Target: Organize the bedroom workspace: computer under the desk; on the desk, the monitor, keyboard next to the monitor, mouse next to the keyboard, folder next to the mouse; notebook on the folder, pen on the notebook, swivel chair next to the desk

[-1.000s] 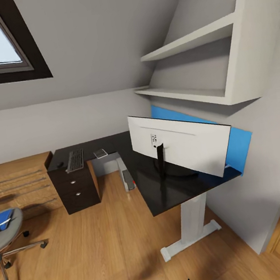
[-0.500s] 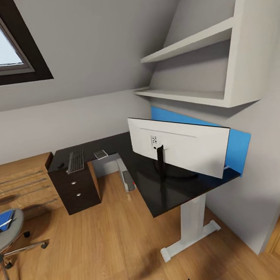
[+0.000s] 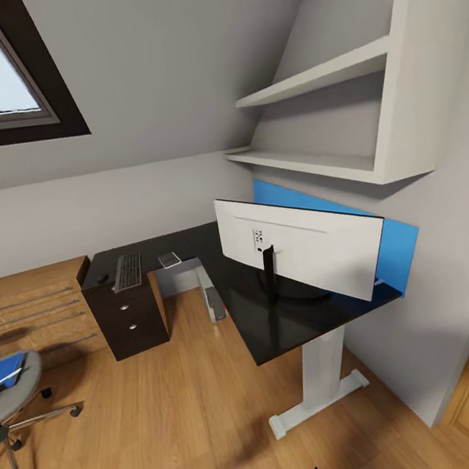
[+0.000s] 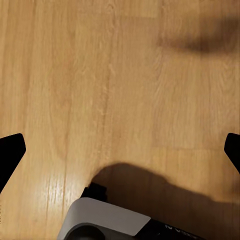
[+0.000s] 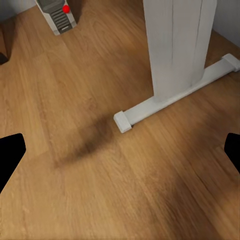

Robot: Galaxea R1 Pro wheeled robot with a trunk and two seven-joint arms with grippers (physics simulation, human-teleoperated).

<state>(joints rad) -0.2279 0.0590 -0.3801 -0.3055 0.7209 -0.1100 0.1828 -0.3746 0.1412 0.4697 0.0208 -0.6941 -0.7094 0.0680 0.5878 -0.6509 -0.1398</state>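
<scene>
Desk (image 3: 262, 320) with its glossy black top and white leg runs through the middle of our head view, bending from the back wall toward the lower right of the frame. On its near wing we see the monitor (image 3: 304, 246) from behind, white back toward us, upright on a thin black stem. Toward the middle left of the frame the keyboard (image 3: 127, 270) lies flat on the far wing, with a small dark object, too small for us to name, just beside its left end, and a small flat grey item (image 3: 169, 258) lying near its right end. Below the desk, at the inner corner, the computer (image 3: 212, 294) stands on the wood floor (image 3: 164, 418); in our right wrist view it sits at the upper left of the frame (image 5: 59, 15), red dot showing, well apart from the white desk leg (image 5: 180, 50) at the upper right. At the far left edge of the head view the swivel chair (image 3: 11, 396) is partly cut off, well apart from the desk, with the blue folder (image 3: 1, 370) lying on its seat. A dark drawer unit (image 3: 127, 318) stands under the keyboard end, beside a low oak unit (image 3: 28, 310). Grey shelves (image 3: 322, 116) hang at the upper right. Our left claw (image 4: 120, 150) hangs spread wide over bare floor; our right claw (image 5: 120, 150) is likewise spread apart, holding nothing.
</scene>
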